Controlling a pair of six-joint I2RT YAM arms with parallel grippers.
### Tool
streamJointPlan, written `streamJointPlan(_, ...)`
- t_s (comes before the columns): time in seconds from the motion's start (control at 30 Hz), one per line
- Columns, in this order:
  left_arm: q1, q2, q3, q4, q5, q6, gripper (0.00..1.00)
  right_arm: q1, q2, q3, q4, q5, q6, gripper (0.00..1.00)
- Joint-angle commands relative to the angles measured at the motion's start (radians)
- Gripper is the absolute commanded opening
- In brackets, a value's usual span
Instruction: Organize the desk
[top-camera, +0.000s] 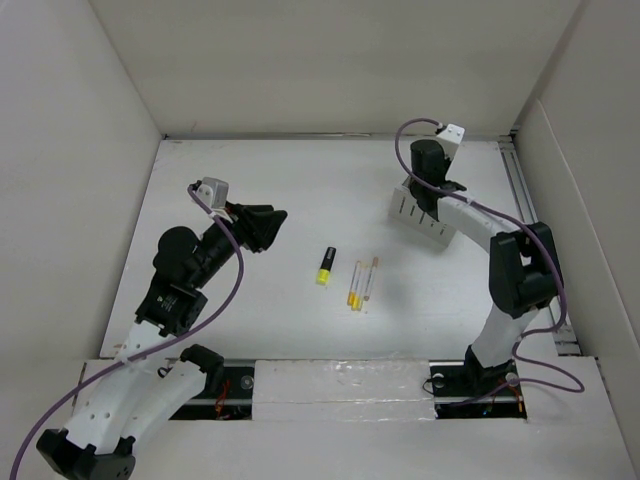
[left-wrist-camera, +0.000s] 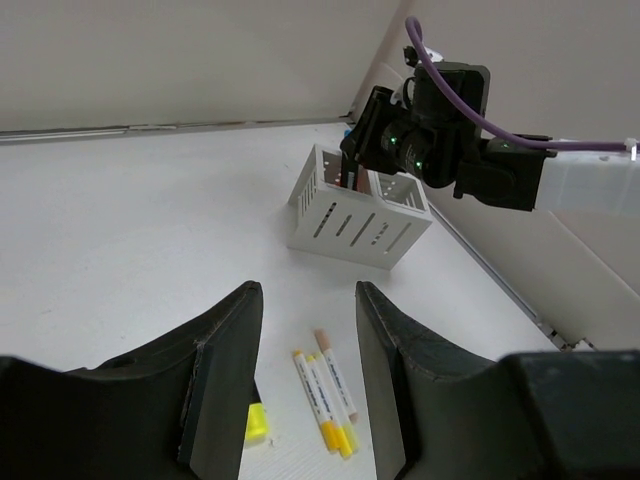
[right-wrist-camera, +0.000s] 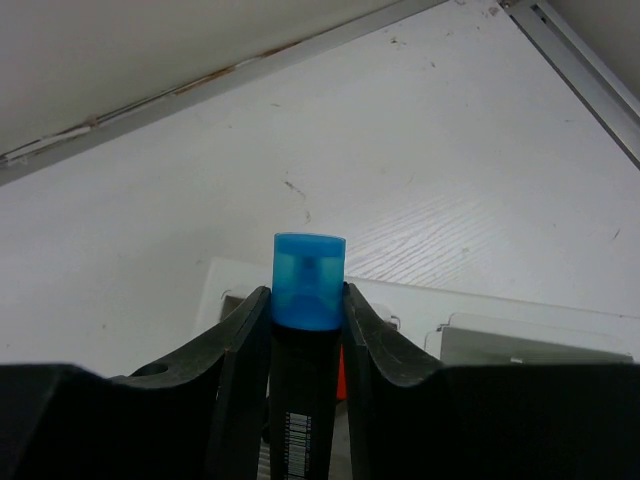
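My right gripper is shut on a black highlighter with a blue cap and holds it over the white slotted organizer box at the back right of the white desk. Something orange shows in the box below the fingers. My left gripper is open and empty, above the desk left of centre. A black highlighter with a yellow cap and thin markers with yellow ends lie mid-desk; the markers show between my left fingers.
White panels wall the desk on the left, back and right. A metal rail runs along the right edge. The arm bases stand at the near edge.
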Motion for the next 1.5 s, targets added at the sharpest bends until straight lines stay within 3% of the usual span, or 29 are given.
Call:
streamJointPlan(0.0, -0.003, -0.009, 0.004, 0.041, -0.011, 0.006, 0.39, 0.036, -0.057, -0.010, 0.062, 0.045, -0.007, 0.20)
streamJointPlan(0.2, -0.003, -0.009, 0.002, 0.042, -0.009, 0.004, 0.39, 0.070, -0.209, -0.056, 0.062, 0.021, 0.002, 0.56)
streamJointPlan(0.37, -0.003, -0.010, -0.001, 0.042, -0.005, 0.003, 0.38, 0.097, -0.297, -0.087, 0.028, -0.056, 0.013, 0.57)
streamJointPlan(0.4, -0.003, -0.013, -0.001, 0.042, -0.009, 0.003, 0.38, 0.097, -0.307, -0.094, 0.016, -0.068, 0.028, 0.38)
streamJointPlan(0.5, -0.003, -0.003, 0.007, 0.035, -0.017, 0.004, 0.38, 0.143, -0.346, -0.148, -0.009, -0.197, 0.069, 0.00)
streamJointPlan(0.57, -0.003, 0.000, 0.007, 0.035, -0.012, 0.004, 0.38, 0.183, -0.357, -0.180, -0.012, -0.311, 0.083, 0.00)
streamJointPlan(0.67, -0.003, -0.012, 0.004, 0.036, -0.024, 0.006, 0.38, 0.295, -0.349, -0.252, 0.000, -0.348, 0.096, 0.00)
streamJointPlan(0.77, -0.003, 0.003, 0.008, 0.030, -0.023, 0.006, 0.38, 0.392, -0.311, -0.283, -0.020, -0.404, 0.103, 0.33)
streamJointPlan(0.8, -0.003, 0.002, 0.007, 0.032, -0.018, 0.006, 0.38, 0.415, -0.297, -0.286, -0.030, -0.412, 0.103, 0.54)
streamJointPlan(0.93, -0.003, 0.002, 0.008, 0.032, -0.028, 0.007, 0.38, 0.539, -0.190, -0.254, -0.076, -0.414, 0.126, 0.80)
streamJointPlan(1.2, -0.003, -0.009, 0.008, 0.032, -0.028, 0.009, 0.38, 0.588, -0.073, -0.206, -0.104, -0.371, 0.163, 0.82)
streamJointPlan(1.47, -0.003, -0.009, 0.005, 0.032, -0.020, 0.008, 0.38, 0.588, 0.086, -0.107, -0.129, -0.316, 0.186, 0.76)
